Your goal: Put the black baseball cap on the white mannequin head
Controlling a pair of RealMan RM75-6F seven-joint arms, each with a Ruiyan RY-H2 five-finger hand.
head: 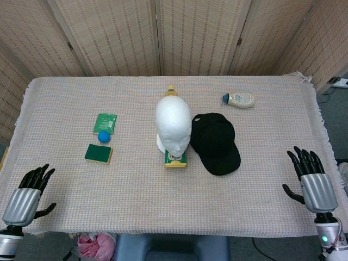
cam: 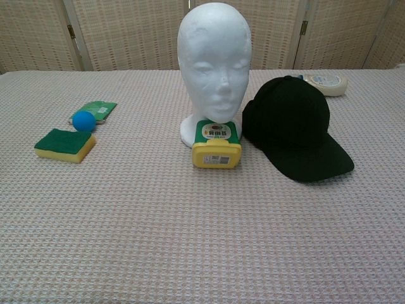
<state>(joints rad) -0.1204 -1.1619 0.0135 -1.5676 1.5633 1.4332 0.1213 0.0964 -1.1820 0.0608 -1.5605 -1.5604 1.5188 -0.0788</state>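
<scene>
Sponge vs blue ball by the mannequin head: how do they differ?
The sponge is a flat rectangular block, green on top and yellow beneath; the blue ball is round and one colour. The sponge is the bigger of the two. The sponge lies nearer the robot's edge of the table, with the ball just behind it, beside a green packet. Both rest on the tablecloth, on the robot's left of the mannequin head, and neither hand touches them.

bottle (cam: 324, 83) behind cap (cam: 291, 126) (label unreadable)
</scene>
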